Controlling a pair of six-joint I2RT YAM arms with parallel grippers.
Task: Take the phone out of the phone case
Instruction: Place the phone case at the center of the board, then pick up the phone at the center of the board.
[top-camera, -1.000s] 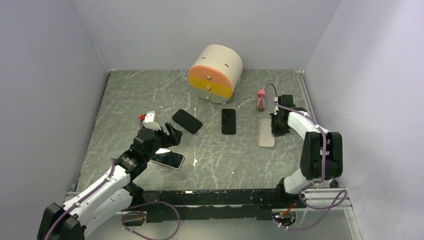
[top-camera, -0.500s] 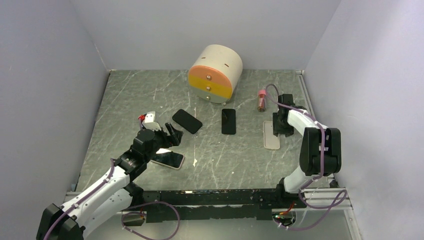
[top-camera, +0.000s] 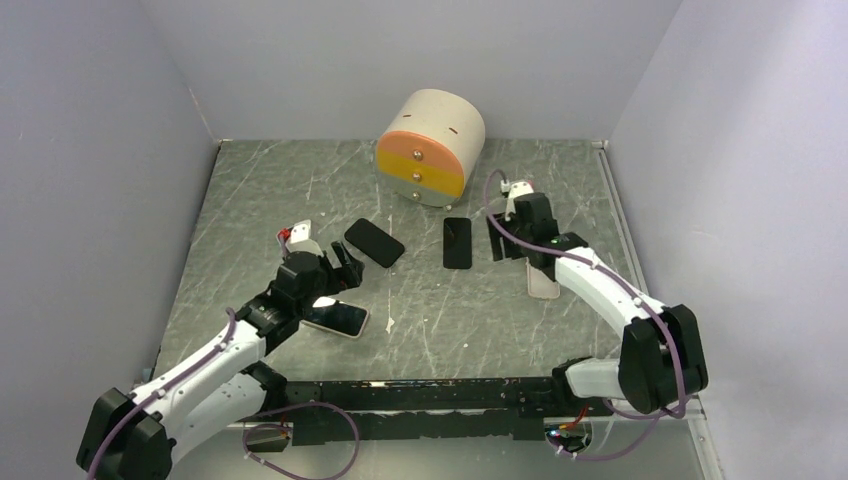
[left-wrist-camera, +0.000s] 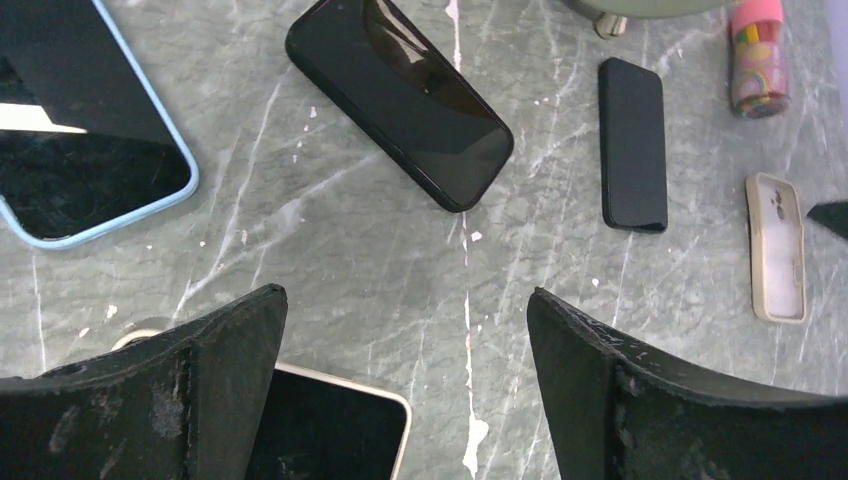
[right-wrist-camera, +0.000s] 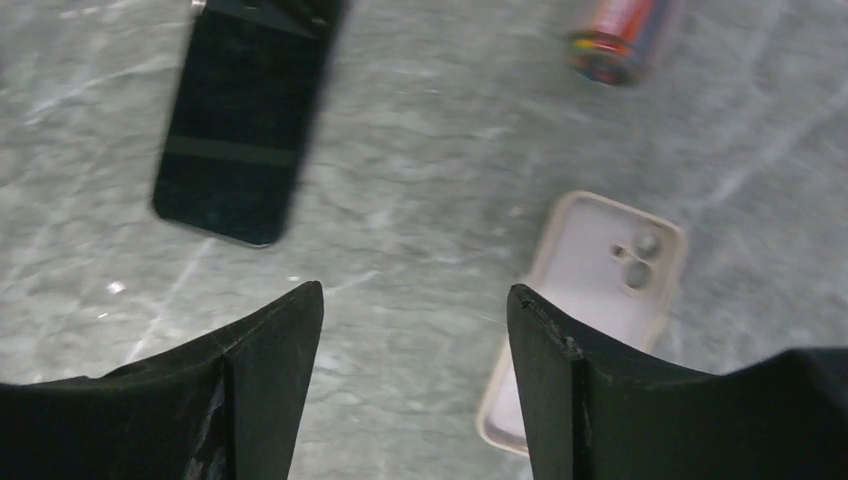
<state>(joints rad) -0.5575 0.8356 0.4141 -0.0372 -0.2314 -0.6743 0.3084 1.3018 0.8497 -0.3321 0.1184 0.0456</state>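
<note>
Right hand (top-camera: 498, 240) hovering spread and empty over the grey marbled worktop (top-camera: 260, 190); phone and case lying apart.

The beige soft phone case (top-camera: 541, 276) is lying near the right edge, seemingly hollow side up, with nothing in it and its camera cut-out showing. The bare black rectangular phone (top-camera: 457, 242) is lying flat to its left, toward the middle, not touching it. Judging by this, the separation is looking done, and the right hand is hanging above the gap between them, pinching nothing. Left hand (top-camera: 345, 268) is also standing wide, gripping nothing, poised over a cream-edged phone (top-camera: 336, 319) toward the near-left corner, perhaps lining up on it. Room: open marble is showing between phone and case. The round beige drawer drum (top-camera: 430, 148) is crowding the far edge, and a glossy black phone (top-camera: 374, 242) is sitting left of middle.
</note>
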